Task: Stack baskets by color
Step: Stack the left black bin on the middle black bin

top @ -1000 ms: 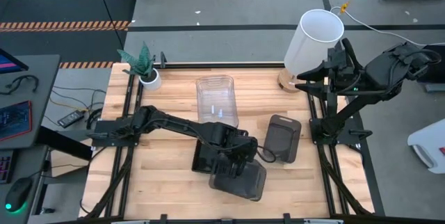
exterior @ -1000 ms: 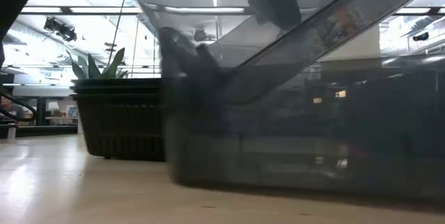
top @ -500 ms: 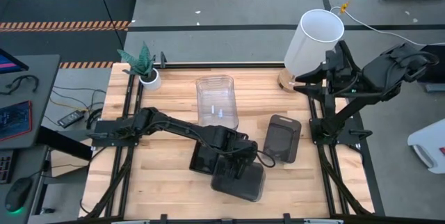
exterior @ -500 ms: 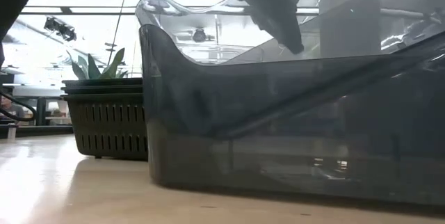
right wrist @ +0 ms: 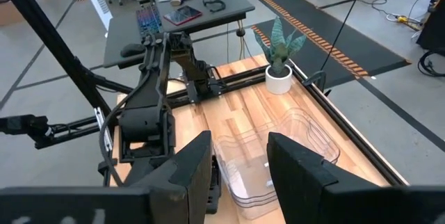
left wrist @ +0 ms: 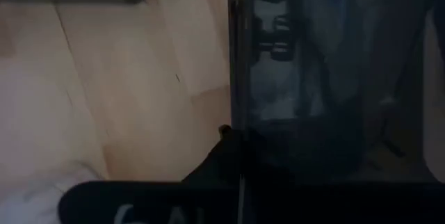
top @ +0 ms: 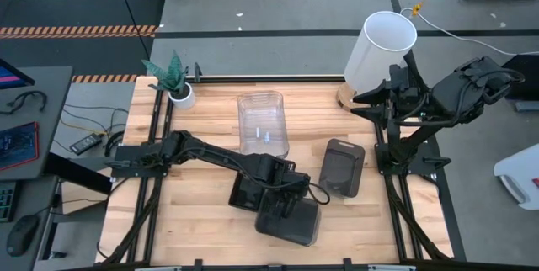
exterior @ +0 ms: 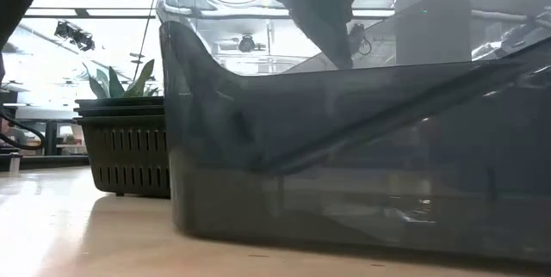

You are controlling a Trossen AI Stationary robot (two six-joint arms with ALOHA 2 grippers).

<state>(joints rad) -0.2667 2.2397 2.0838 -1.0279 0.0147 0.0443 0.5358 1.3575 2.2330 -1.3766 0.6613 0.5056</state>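
Observation:
A dark grey basket [top: 290,225] stands near the table's front edge with a second grey basket [exterior: 362,105] lying tilted inside it. My left gripper [top: 286,202] is shut at the far rim of this pair. Another dark grey basket [top: 341,168] rests on the table to the right. Nested black slatted baskets [top: 247,192] stand just left of my gripper. A clear basket [top: 263,122] stands behind them. My right gripper [right wrist: 240,161] hangs open and empty, high over the table's right edge. My left gripper is on the thin upper wall [left wrist: 236,78] of the tilted grey basket, at its far side. In the left wrist view the wall's edge runs between the fingers. The fingers [exterior: 331,19] slant down from above. The basket leans inside the lower one.
A tall white cylinder [top: 379,52] stands at the far right corner, and a small potted plant [top: 178,94] at the far left. Black frame rails [top: 156,178] run along both sides of the table. Bare wood lies to the left of the baskets.
The tilted grey basket has sunk from a steep lean down into the lower grey basket and now lies much flatter. In the low view the pair has shifted a little toward the black baskets.

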